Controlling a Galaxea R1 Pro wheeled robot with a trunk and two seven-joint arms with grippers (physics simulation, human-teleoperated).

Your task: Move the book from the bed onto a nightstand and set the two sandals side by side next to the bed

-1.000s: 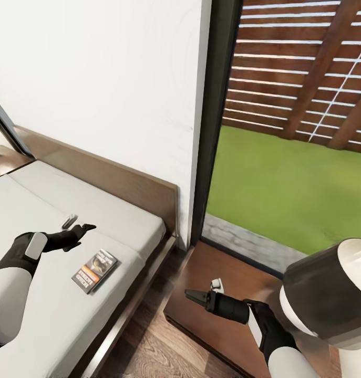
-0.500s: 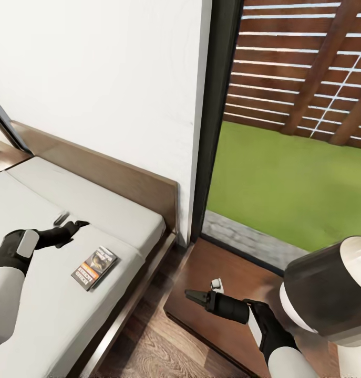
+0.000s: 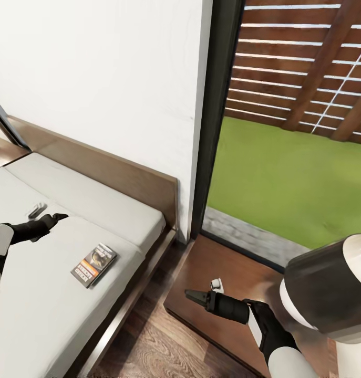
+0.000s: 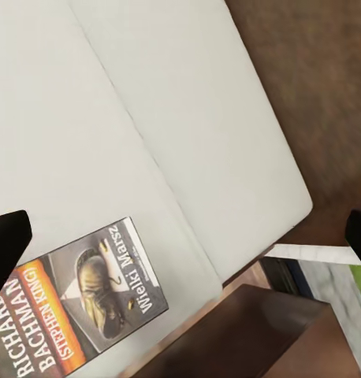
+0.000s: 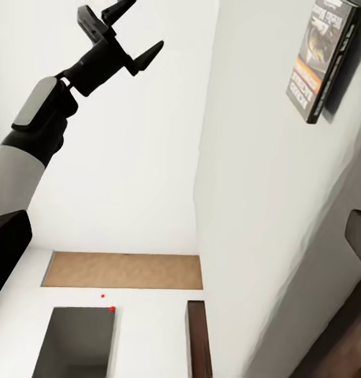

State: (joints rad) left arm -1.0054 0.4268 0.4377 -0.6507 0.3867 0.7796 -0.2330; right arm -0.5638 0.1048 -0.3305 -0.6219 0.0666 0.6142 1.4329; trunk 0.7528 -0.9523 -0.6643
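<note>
while book (image 3: 94, 264) lies near bed (image 3: 125, 310) edge, left jaws hover apart.

We see the bed (image 3: 148, 189) w/ dark brown wood frame & plain off-white mattress. The book (image 3: 94, 264): dark photo cover, orange band, white lettering. Nightstand (image 3: 238, 268) is glossy reddish-brown. Floor (image 3: 148, 352): brown wood planks. Wall (image 3: 96, 79) white; window frame (image 3: 214, 105) dark. Outside, green grass (image 3: 285, 178) & a brown slatted fence (image 3: 306, 63). Both arms: white w/ black ends.

The book (image 3: 94, 264), dark cover with orange band, lies flat on the bed (image 3: 96, 210) near its edge.
</note>
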